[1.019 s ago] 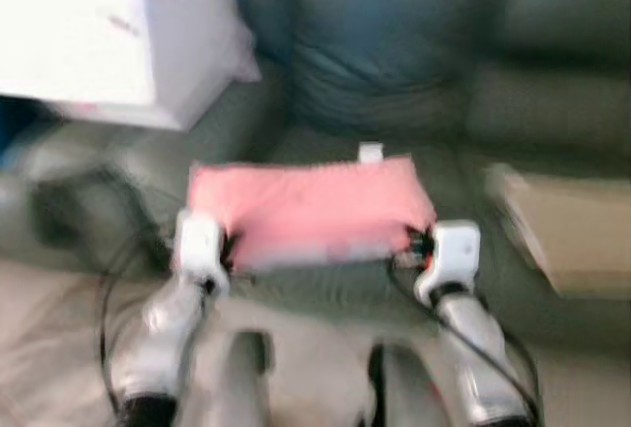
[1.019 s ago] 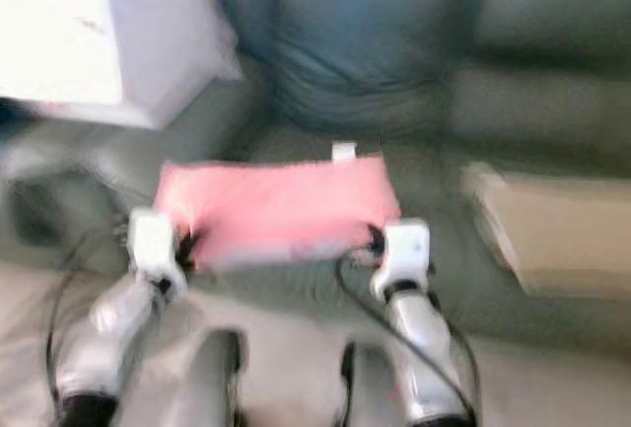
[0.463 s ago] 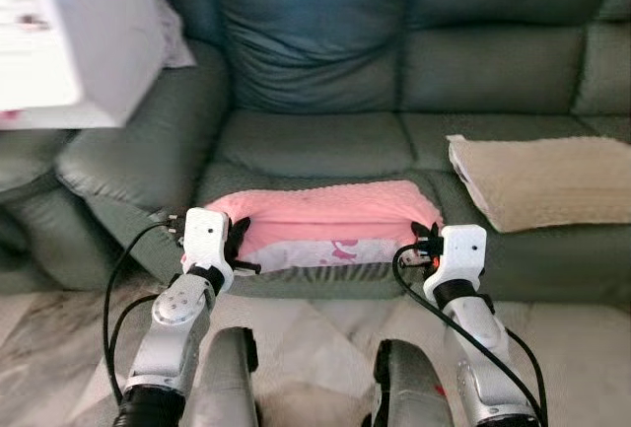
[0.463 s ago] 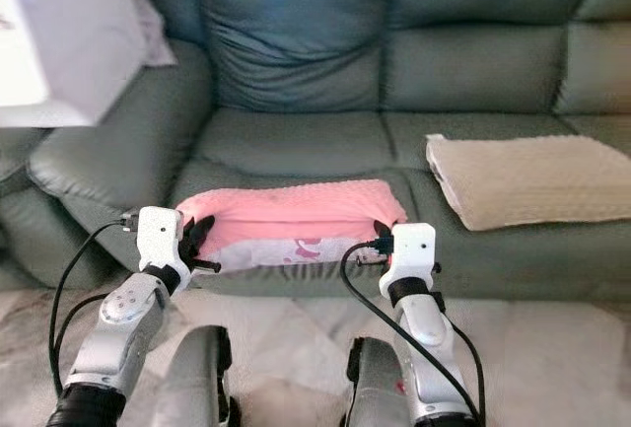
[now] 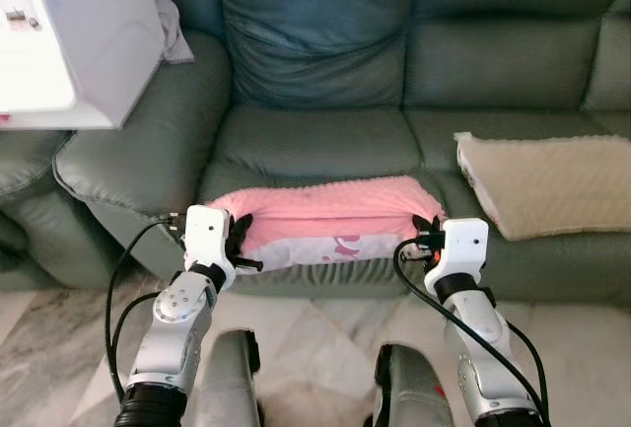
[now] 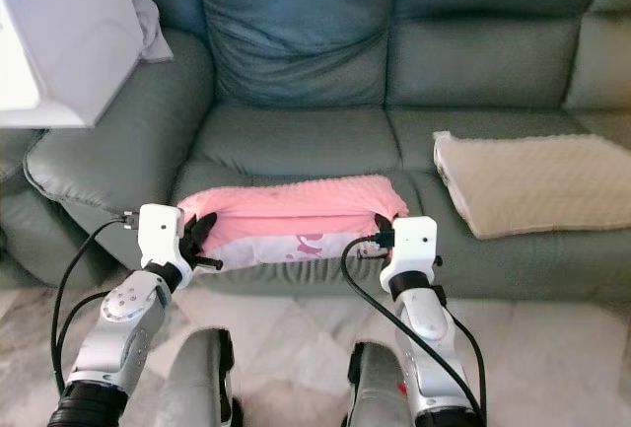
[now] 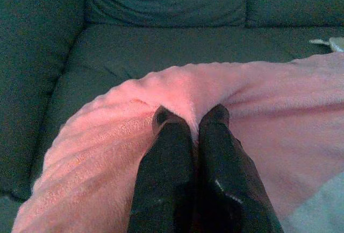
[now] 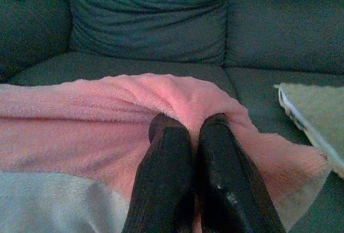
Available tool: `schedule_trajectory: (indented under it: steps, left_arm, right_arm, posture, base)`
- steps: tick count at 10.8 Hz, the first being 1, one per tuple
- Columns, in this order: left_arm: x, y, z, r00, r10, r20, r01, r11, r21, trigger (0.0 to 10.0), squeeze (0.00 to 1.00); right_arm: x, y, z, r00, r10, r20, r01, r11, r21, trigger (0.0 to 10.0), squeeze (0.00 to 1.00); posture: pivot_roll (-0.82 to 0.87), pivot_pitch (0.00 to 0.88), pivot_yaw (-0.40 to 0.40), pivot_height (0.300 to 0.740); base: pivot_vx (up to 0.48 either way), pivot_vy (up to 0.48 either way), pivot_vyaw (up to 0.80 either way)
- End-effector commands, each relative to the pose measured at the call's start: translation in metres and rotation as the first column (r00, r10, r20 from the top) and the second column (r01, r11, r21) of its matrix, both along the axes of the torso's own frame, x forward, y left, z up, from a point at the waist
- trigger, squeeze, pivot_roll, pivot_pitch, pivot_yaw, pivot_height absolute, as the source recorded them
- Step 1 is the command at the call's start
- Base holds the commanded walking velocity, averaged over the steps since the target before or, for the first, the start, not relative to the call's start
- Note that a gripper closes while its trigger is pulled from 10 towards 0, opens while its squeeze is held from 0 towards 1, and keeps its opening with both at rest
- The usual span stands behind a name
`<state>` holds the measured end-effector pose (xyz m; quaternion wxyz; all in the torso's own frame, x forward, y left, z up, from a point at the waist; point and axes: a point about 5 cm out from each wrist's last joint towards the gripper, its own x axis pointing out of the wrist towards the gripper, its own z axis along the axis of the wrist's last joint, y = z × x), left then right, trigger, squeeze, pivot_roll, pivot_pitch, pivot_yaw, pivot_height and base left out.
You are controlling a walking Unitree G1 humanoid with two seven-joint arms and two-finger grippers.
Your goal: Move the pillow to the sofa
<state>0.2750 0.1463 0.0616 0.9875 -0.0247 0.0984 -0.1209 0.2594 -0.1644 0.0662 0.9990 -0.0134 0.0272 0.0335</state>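
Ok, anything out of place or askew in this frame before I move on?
Nothing stands out. The pink pillow lies level over the sofa's front seat edge, pinched at each end by the left gripper and right gripper. A beige pillow lies flat on the next seat, and a white box sits on the armrest.

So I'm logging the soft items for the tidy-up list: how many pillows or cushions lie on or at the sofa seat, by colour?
Pink pillow, pinched at its ends by the left gripper and right gripper: 1
Beige cushion on the sofa seat: 1
Total: 2
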Motion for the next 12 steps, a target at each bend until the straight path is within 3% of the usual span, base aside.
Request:
schedule_trajectory:
  steps: [1,12]
  left_arm:
    - [0.002,0.0081,0.0049,0.999,0.034,0.025,-0.034,0.999,0.005,10.0,0.0]
    - [0.0007,0.008,0.0027,0.999,0.035,0.017,-0.036,0.999,0.01,10.0,0.0]
  right_arm:
    - [0.0014,-0.0079,0.0036,0.999,-0.04,0.02,0.04,0.999,-0.004,10.0,0.0]
    - [0.0014,-0.0051,0.0047,0.999,-0.024,0.027,0.024,1.0,-0.013,10.0,0.0]
  posture:
    - [-0.02,0.0,0.002,0.618]
    - [-0.03,0.0,0.004,0.618]
  base:
    - [0.3,0.0,0.0]
    - [0.299,0.0,0.0]
